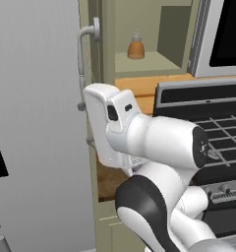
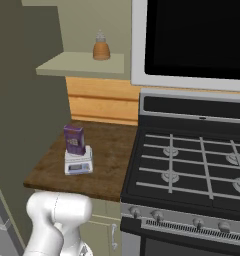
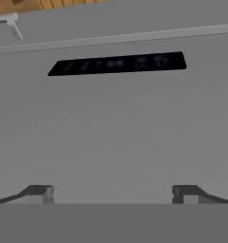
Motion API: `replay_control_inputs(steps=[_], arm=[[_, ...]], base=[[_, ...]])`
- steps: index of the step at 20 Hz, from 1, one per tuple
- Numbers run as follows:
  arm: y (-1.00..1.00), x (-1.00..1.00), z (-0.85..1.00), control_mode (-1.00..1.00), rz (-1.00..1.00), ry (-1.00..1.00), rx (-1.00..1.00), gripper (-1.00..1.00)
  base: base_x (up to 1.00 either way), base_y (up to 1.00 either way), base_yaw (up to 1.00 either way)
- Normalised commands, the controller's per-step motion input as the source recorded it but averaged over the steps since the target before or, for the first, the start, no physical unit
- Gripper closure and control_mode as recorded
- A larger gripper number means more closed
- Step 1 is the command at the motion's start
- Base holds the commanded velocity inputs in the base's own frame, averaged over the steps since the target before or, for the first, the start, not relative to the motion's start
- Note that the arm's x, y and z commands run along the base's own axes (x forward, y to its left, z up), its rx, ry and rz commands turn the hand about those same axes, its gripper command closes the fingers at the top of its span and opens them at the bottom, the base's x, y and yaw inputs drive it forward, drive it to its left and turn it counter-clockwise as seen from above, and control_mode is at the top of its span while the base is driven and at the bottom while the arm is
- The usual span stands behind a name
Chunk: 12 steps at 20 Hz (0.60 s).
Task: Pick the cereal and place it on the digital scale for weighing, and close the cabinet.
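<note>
We take the scale [image 2: 78, 163] as our landmark. It sits on the brown counter [image 2: 104, 172], near the counter's front edge and left of the stove [image 2: 192, 170]. Its display faces forward; no digits can be read at this resolution.

The cereal [image 2: 74, 139] stands upright on the scale's platform, touching it. We see a light printed patch on the purple front of the box, but its writing is too small to read.

Above and behind the scale, the cabinet [image 2: 82, 62] stands open, its shelf exposed. An orange-brown bottle [image 2: 101, 48] with a pale cap stands on that shelf. In the left base view the cabinet door's edge carries a curved bar handle [image 1: 87, 34], up and left of the arm.

To the left of the scale stands the grey fridge [image 1: 36, 123]. In the hand view the gripper [image 3: 115, 193] faces the fridge's flat front, where we see a dark panel [image 3: 117, 63] with faint, illegible marks. The two fingertips [image 3: 40, 193] are spread wide apart and hold nothing.
</note>
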Motion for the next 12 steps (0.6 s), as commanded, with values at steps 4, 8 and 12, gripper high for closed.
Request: replay_control_inputs(steps=[4,8,12], arm=[[-0.48,0.38,0.00,-1.00,-0.10,0.00,0.00,-1.00],[-0.93,0.22,0.00,-1.00,-0.10,0.00,0.05,-1.00],[-1.00,0.36,0.00,-1.00,-0.11,0.00,0.05,-1.00]], base=[[0.00,0.00,0.00],[0.00,0.00,0.00],[0.00,0.00,0.00]])
